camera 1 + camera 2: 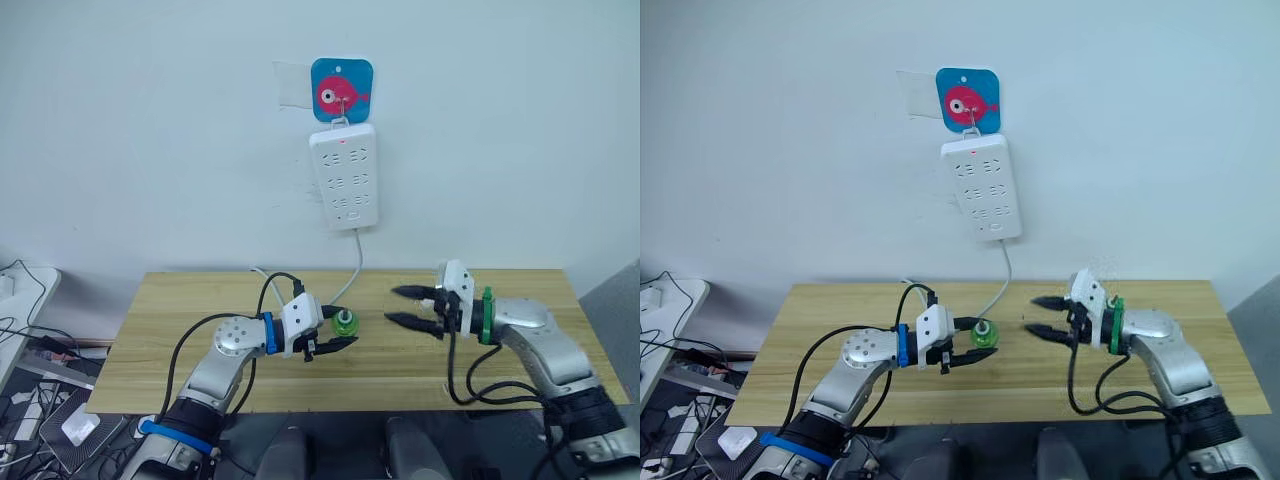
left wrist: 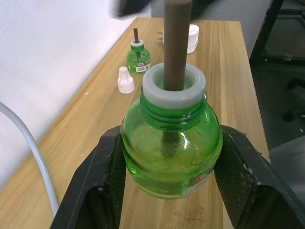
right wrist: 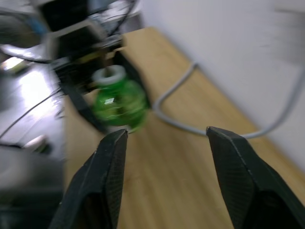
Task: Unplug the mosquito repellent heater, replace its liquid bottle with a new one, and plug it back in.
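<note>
Gripping green bottle (image 2: pixel 171 148), left end effector (image 1: pixel 333 343)

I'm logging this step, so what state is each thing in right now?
green bottle: uncapped, wick up, gripped by left gripper.
second green bottle: uncapped, upright on table.
white cap: off, standing on table.
mosquito repellent heater: unplugged, on table.
right gripper: open, holding nothing.
power strip: hanging on wall, sockets free.

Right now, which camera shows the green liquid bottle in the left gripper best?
Left wrist view: the green plastic bottle sits close, with wick and white collar. Both eye views show it small; right wrist view shows it blurred.
</note>
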